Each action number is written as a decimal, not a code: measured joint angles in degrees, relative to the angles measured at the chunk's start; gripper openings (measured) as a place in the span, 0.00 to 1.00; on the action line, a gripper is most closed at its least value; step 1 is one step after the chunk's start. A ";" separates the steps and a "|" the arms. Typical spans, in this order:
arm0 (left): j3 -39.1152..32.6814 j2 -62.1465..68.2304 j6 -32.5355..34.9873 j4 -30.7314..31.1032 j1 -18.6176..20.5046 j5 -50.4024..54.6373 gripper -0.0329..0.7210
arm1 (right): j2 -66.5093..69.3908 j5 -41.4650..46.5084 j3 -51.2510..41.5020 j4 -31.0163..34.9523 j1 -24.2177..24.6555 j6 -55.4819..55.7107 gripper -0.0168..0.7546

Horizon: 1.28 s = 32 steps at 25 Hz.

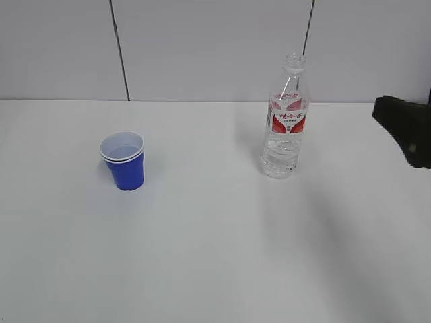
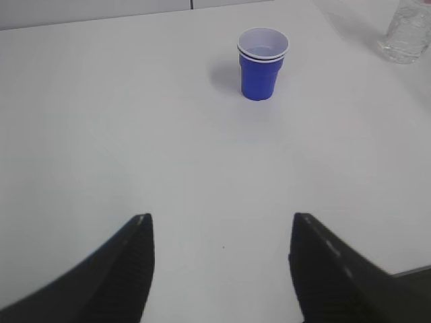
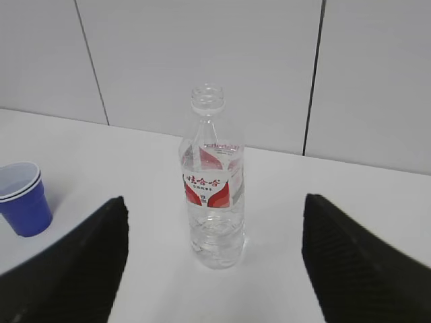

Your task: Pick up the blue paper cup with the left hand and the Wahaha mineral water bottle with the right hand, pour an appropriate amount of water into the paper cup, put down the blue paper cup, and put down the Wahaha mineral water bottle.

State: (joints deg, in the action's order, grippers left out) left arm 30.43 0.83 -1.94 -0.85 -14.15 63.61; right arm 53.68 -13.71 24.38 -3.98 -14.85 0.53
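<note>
Right now we see both tools apart from their things. Our left tool (image 2: 222, 266) stands wide, its two dark fingers (image 2: 128, 269) spread and nothing between them; the cup (image 2: 262, 64) sits well ahead of it and a little to its right, upright on the white surface (image 2: 135, 134), untouched. The cup is blue outside, white inside, with a doubled white rim, and a little water (image 2: 263, 50) seems to lie in its bottom, though we cannot tell how much.

Our right tool (image 3: 215, 269) is also wide, holding nothing. The bottle (image 3: 213, 182) stands upright straight ahead of it, in line with the gap between its fingers (image 3: 357, 262) but beyond their tips, not touching either. Its neck has no cap, its red-and-white label faces the tool, and clear water fills its lower part. From this tool the cup shows far off to the left.

In the exterior view only a dark piece of the right arm (image 1: 407, 128) shows at the right edge, well apart from the bottle; the left arm is out of that view. Cup and bottle stand well apart from each other.
</note>
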 joint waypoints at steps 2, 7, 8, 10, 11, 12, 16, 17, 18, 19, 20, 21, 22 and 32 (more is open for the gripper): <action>0.00 0.00 0.00 0.00 0.00 0.00 0.68 | -3.66 6.67 1.73 -0.64 0.00 0.00 0.80; 0.00 0.00 0.00 0.00 0.00 0.00 0.68 | -13.09 19.49 6.53 -3.36 0.00 0.00 0.79; 0.00 0.00 0.00 0.00 0.00 0.00 0.68 | -14.52 22.55 7.59 -3.51 0.00 0.00 0.79; 0.00 0.00 0.00 0.00 0.00 0.00 0.68 | -17.75 28.64 9.68 -4.01 0.00 0.00 0.79; 0.00 0.00 0.00 0.00 0.00 0.00 0.68 | -19.16 31.96 10.66 -4.29 0.00 0.00 0.79; 0.00 0.00 0.00 0.00 0.00 0.00 0.68 | -20.30 35.08 11.42 -4.52 0.00 0.00 0.79; 0.00 0.00 0.00 0.00 0.00 0.00 0.68 | -25.91 43.98 12.37 -5.48 0.00 -0.53 0.79; 0.00 0.00 0.00 0.00 0.00 0.00 0.68 | -27.54 45.68 12.45 -5.78 0.00 -0.53 0.79; 0.00 0.00 0.00 0.00 0.00 0.00 0.68 | -29.22 47.72 12.45 -5.87 0.00 -0.53 0.79; 0.00 0.00 0.00 0.00 0.00 0.00 0.68 | -30.68 49.64 12.45 -5.87 0.00 -0.53 0.79; 0.00 0.00 0.00 0.00 0.00 0.00 0.68 | -32.45 51.15 12.45 -5.87 0.00 -0.53 0.79; 0.00 0.00 0.00 0.00 0.00 0.00 0.68 | -34.26 52.96 12.45 -5.87 0.00 -0.53 0.79; 0.00 0.00 0.00 0.00 0.00 0.00 0.68 | -35.82 54.71 12.45 -5.87 0.00 -0.53 0.79; 0.00 0.00 0.00 0.00 0.00 0.00 0.68 | -50.78 71.91 12.59 -6.12 0.00 -4.48 0.79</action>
State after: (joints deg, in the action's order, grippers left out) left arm 30.43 0.83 -1.94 -0.85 -14.15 63.61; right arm 2.90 58.20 36.97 -10.10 -14.85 -3.95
